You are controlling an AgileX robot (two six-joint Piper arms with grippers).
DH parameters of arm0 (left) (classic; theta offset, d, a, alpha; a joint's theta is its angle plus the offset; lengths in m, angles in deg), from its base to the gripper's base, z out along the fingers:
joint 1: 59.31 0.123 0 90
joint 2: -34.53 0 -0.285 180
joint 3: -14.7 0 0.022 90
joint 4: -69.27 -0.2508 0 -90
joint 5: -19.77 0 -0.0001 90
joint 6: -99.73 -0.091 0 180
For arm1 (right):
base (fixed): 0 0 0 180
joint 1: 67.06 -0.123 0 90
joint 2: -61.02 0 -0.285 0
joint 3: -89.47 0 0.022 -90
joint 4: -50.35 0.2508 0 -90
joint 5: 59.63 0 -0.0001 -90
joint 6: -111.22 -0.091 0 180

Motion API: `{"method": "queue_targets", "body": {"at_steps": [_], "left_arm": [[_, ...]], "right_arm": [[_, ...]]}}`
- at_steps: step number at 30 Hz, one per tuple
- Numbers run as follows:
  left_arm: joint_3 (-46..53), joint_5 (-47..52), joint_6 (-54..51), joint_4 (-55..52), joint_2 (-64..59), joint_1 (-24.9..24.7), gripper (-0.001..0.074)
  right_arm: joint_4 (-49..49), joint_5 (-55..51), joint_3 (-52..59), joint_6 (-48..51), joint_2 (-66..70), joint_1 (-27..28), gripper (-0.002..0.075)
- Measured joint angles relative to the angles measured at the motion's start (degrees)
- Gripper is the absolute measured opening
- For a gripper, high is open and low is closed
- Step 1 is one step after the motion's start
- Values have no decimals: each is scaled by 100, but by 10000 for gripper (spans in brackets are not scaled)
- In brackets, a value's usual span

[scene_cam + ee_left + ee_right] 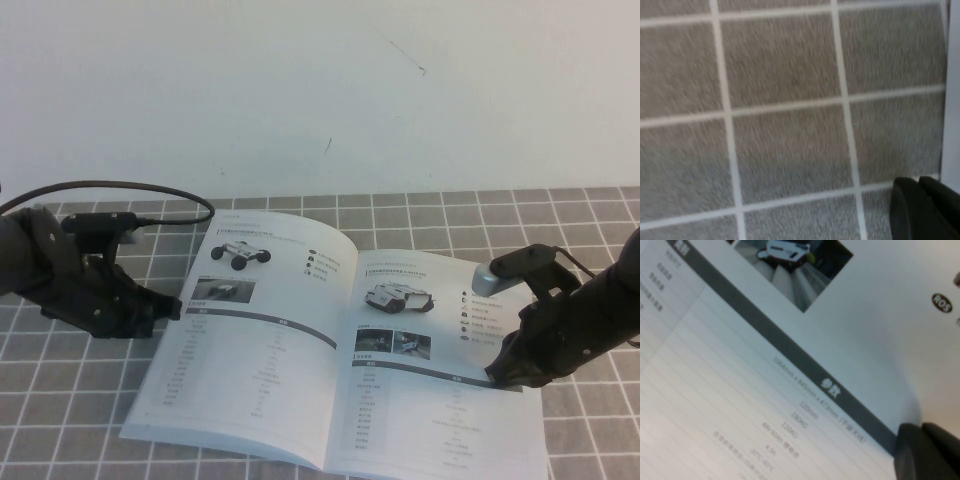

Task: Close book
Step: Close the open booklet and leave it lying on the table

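Bright, diffuse, even illumination. Soft shadow on book (790, 365) page beside right end effector (927, 452). Both wrist views blurred: desk (790, 145) grid smeared, print soft, left end effector (922, 207) defocused.

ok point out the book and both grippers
book (250, 335), high view, middle of its left page
left gripper (172, 307), high view, its tip beside the book's left edge
right gripper (497, 376), high view, tip on right page

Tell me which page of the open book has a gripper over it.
The right-hand page: the right gripper is over its outer edge. The left gripper sits just off the left-hand page, above the mat.
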Motion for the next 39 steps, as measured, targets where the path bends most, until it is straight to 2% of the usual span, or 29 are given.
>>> {"method": "queue_targets", "body": {"at_steps": [9,20,29,39], "left_arm": [[-105,318,-42,64,-173,0,-3],[-169,678,-830,1027,-230,0,-3],[-138,1750,-2360,3028,-349,0,-3],[-138,3964,-4209,6692,-349,-22,-3]], "right_arm": [[0,-12,-8,-10,26,0,-3],[46,-35,-21,-10,88,0,-3],[59,-35,-21,-10,97,0,-3],[72,-43,-21,-10,97,0,-3]]}}
